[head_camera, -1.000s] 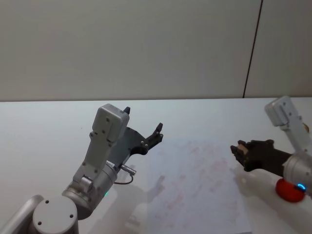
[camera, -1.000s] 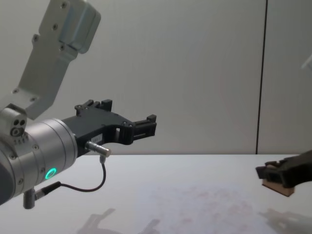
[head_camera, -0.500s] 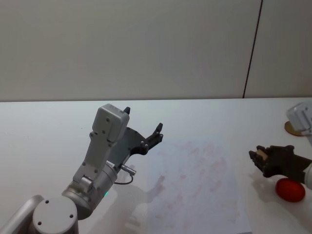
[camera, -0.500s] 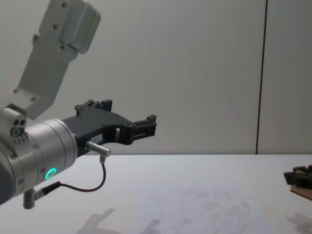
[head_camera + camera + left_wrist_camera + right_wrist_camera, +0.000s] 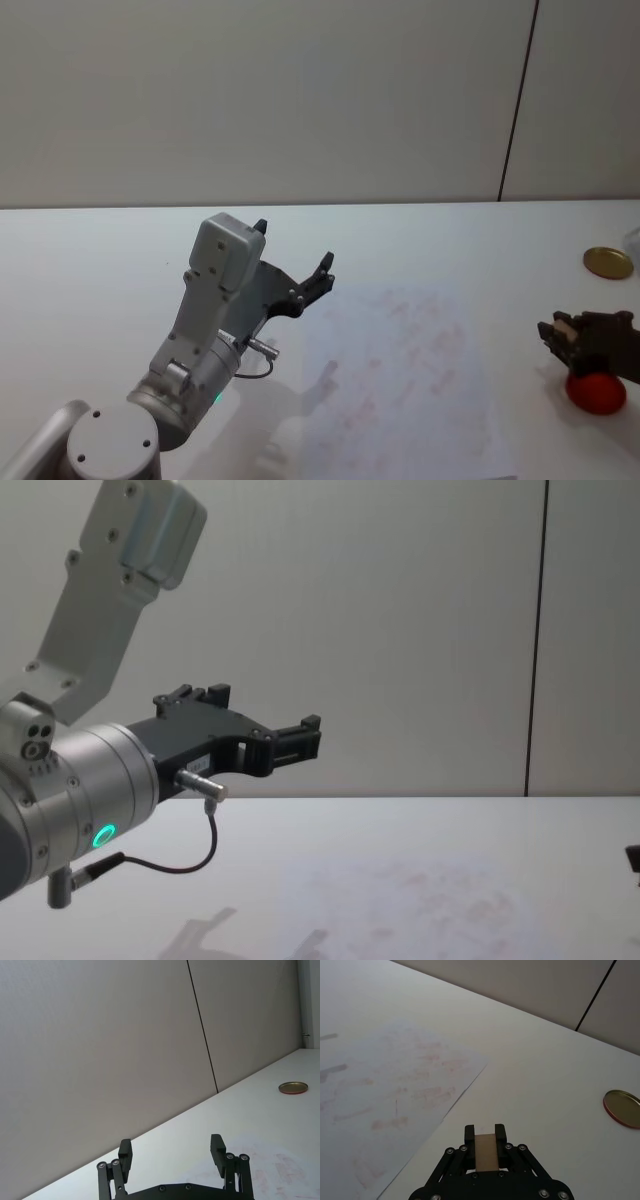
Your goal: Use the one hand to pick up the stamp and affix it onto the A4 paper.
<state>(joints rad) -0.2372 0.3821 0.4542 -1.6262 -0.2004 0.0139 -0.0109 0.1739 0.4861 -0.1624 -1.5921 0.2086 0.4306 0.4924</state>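
At the right edge of the head view, the right gripper (image 5: 556, 331) reaches in low over the table (image 5: 90, 260), clamped on the stamp (image 5: 563, 326), off the right side of the A4 paper (image 5: 400, 380) and above a red object (image 5: 596, 392); a gold lid (image 5: 608, 262) lies farther back. The left gripper (image 5: 296, 262) is raised beside the paper's left edge. In the left wrist view, its fingers (image 5: 125, 1154) stand spread apart, holding nothing. In the right wrist view, the tan stamp (image 5: 485, 1152) sits pinched between the black fingers, just beyond the paper's (image 5: 390, 1105) edge. In the chest view, the left gripper (image 5: 260, 725) juts forward, level, above the table.
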